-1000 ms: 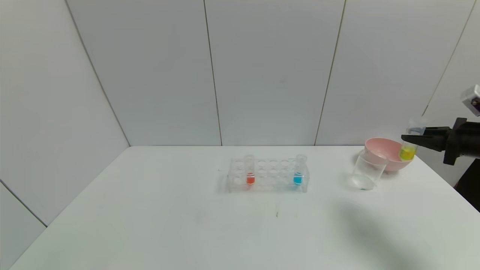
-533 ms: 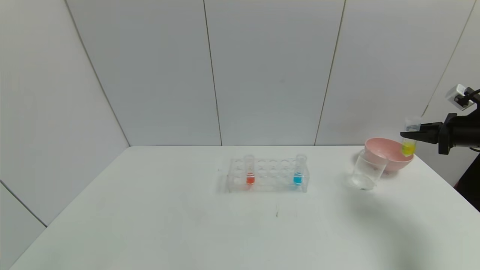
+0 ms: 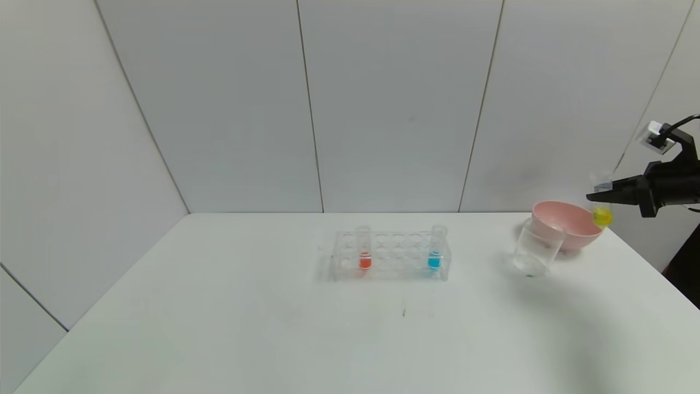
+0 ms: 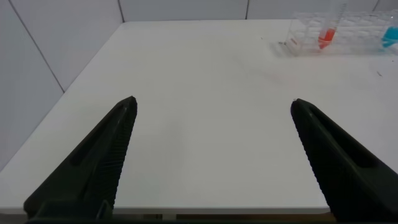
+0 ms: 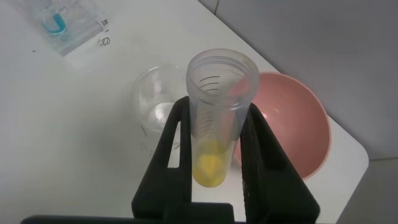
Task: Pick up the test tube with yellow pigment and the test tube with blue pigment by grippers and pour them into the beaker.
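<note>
Right wrist view looks down the open mouth of the test tube with yellow pigment (image 5: 219,118), clamped between the right gripper (image 5: 214,155)'s fingers, long axis near upright, mouth up, yellow at its rounded bottom. Beyond it lie the beaker (image 5: 157,102) and, beside that, the pink bowl (image 5: 298,127). Head view places the tube above the bowl's rim, past the beaker from the tube rack (image 3: 391,255), where the test tube with blue pigment (image 3: 435,250) and an orange tube (image 3: 364,249) stand upright. Only the left wrist view shows the left gripper (image 4: 211,143), spread and empty over the white table (image 3: 273,328); grey panelled walls stand behind
</note>
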